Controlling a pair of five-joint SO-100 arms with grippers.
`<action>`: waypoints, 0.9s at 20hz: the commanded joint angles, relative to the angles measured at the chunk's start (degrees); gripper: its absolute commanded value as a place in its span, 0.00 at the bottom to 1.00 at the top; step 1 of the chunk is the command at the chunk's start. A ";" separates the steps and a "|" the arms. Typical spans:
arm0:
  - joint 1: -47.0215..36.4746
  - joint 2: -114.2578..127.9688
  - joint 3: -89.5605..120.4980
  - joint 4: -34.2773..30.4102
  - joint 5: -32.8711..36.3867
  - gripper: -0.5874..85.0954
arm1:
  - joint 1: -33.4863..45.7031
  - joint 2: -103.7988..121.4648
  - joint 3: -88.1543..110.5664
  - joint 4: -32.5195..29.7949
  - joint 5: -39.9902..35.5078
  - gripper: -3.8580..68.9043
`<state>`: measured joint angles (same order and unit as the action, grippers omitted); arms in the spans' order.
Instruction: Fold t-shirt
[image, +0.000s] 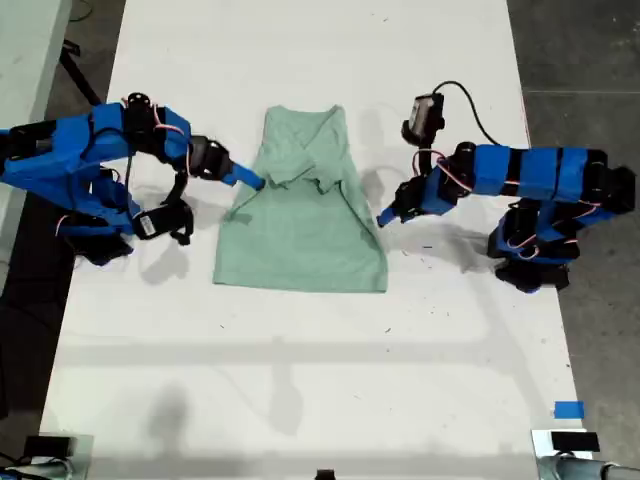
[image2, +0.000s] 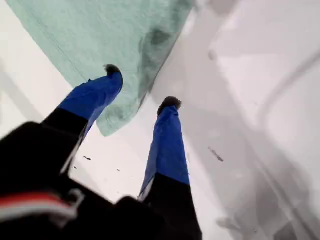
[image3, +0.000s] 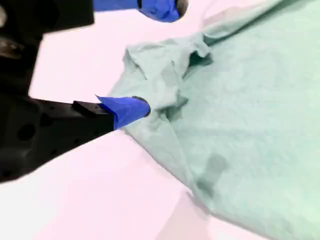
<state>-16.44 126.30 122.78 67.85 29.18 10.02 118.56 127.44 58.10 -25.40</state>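
T-shirt (image: 300, 235): 1 item, pale mint green, lying flat mid-worktop (image: 300, 380) between the 2 arms. Hem faces the near edge in the exterior view. The top end is narrower, with the sleeve areas turned in and bunched.

Handling (judgement):
- Thin, soft cloth, light, no stiffness. It'll sag and drag if lifted by one point.
- Not fragile. On the smooth white surface it's likely to slide rather than stay put.
- Best hold approx. at edges or corners, pinching a single layer. The bunched sleeve fold on the exterior view's left is the easiest bit to nip.
- You'd want both sides lifted together to keep the fold square.

Claws:
- My first claw (image2: 141, 86), on the exterior view's right: jaws well apart, holding nothing. One fingertip is over the cloth near a corner, the other over bare worktop.
- My second claw (image3: 152, 57), on the exterior view's left: jaws wide apart, nothing held. One fingertip is well above the edge of the crumpled fold.

Count:
- T-shirts: 1.
- Arms: 2, with 1 claw each.
- Worktops: 1.
- Blue tape marks (image: 568, 409): 1, near the exterior view's lower right, well apart from the shirt.
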 joint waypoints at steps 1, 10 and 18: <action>12.22 10.99 12.74 -3.34 -14.24 0.36 | -4.83 1.85 1.67 -4.83 3.60 0.34; 26.72 -1.67 21.97 -18.90 -31.82 0.35 | -13.10 -14.33 1.05 -16.44 10.37 0.35; 26.10 -11.07 19.60 -21.97 -32.52 0.35 | -12.66 -18.90 -9.67 -10.11 10.20 0.04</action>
<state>9.32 115.58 145.20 46.93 -2.55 -2.29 98.09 123.49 46.05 -14.59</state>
